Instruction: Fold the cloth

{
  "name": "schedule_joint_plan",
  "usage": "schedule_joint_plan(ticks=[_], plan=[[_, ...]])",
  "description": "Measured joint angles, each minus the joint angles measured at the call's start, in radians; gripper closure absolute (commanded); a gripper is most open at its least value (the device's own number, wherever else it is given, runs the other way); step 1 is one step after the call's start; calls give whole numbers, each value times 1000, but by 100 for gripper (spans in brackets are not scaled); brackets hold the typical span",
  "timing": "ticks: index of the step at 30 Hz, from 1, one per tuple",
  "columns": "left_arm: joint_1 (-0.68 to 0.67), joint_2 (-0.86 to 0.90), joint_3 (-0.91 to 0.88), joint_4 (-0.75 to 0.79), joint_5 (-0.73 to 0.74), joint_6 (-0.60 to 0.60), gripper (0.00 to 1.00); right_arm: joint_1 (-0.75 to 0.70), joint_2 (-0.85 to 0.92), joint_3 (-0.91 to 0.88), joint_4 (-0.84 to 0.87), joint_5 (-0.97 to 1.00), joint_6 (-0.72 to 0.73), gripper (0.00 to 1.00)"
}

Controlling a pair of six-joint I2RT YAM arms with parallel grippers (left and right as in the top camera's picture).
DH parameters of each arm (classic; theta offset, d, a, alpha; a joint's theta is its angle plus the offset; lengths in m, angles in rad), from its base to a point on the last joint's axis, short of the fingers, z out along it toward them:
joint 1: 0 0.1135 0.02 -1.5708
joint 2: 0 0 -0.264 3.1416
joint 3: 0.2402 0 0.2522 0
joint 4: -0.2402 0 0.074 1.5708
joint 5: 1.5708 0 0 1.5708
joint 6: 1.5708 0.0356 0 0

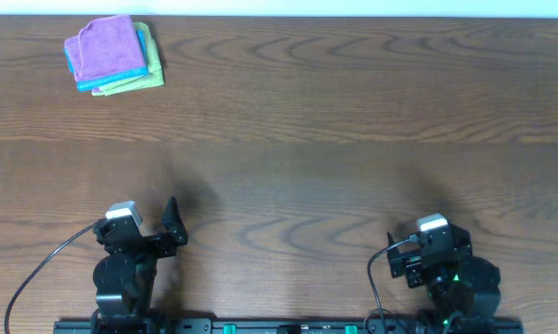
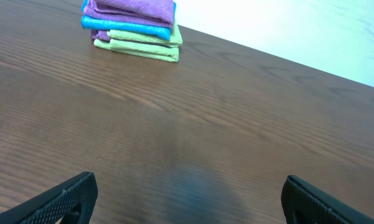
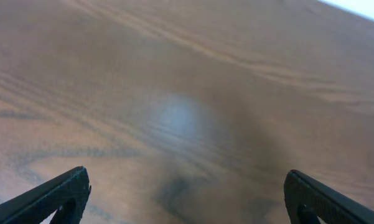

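The cloth lies well beyond the left end effector.

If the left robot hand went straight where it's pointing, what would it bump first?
Probably the bare table: the left gripper tilts down toward it. The purple cloth lies farther off, slightly left.

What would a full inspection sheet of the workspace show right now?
Surface: brown wood-grain table.
Job's things: purple cloth, folded, atop a stack at the far left corner.
Clutter: blue cloth and yellow-green cloth beneath it.
Grippers: left pincer and right pincer open, holding nothing, at the near edge.
Cables: black cable by the left arm, second cable by the right.
Surroundings: white strip beyond the far edge.
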Motion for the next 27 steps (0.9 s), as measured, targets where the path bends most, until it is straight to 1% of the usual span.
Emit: schedule_joint_plan(ticks=[7,27], plan=[[0,0,0,0,0,0,5,0,0,-48,-35,-5,0,1],[0,0,0,0,0,0,4,0,0,-48,-32,-5,0,1]])
